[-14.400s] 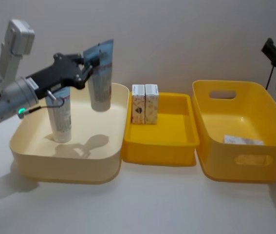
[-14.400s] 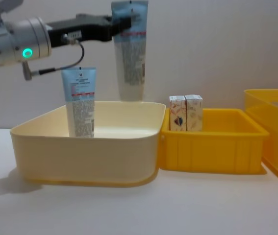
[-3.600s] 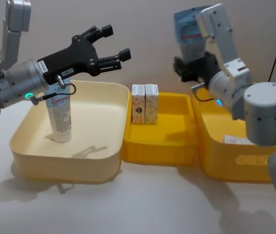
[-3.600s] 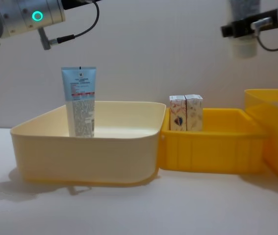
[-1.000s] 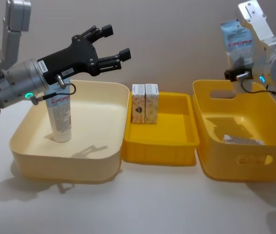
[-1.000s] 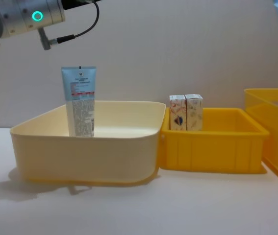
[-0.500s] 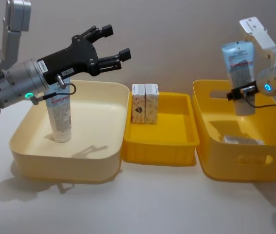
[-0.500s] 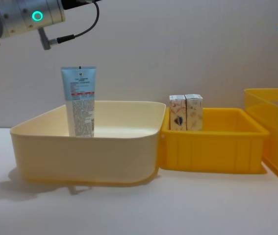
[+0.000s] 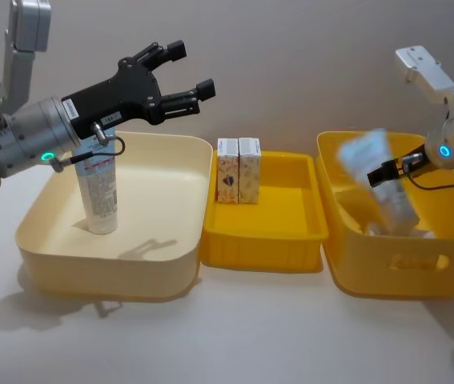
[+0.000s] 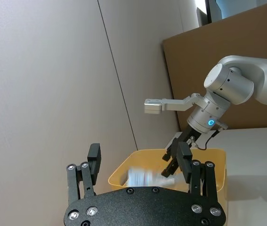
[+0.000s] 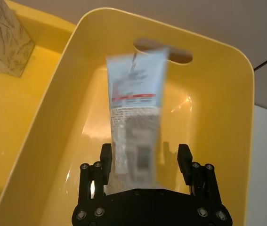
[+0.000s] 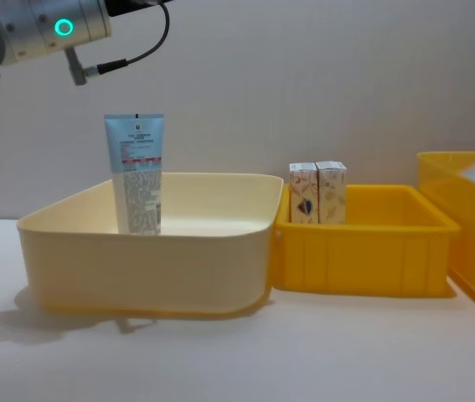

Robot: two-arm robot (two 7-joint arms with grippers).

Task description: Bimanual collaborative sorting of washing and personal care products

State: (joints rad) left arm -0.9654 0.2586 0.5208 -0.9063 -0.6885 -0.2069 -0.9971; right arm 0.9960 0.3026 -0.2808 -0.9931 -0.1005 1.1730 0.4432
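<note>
Head view, white table [image 9: 235, 336], beige wall [image 9: 291, 64], both grippers spread, left [image 9: 185, 72], right [image 9: 392, 168].

The left claw [image 9: 185, 72] hangs above the far edge of the cream bin [image 9: 110, 264], its fingers spread apart and holding nothing. One light-blue tube [image 9: 98, 192] stands upright in that bin. Two small white cartons [image 9: 239, 170] stand side by side, touching, at the far left corner of the shallow yellow tray [image 9: 263, 240]. The right claw [image 9: 392, 170] sits over the deep yellow bin [image 9: 387, 264], where a blurred, tilted tube [image 9: 380, 186] lies partly inside. That claw no longer grips the tube. All three containers rest on the pale worktop [image 9: 227, 336].
</note>
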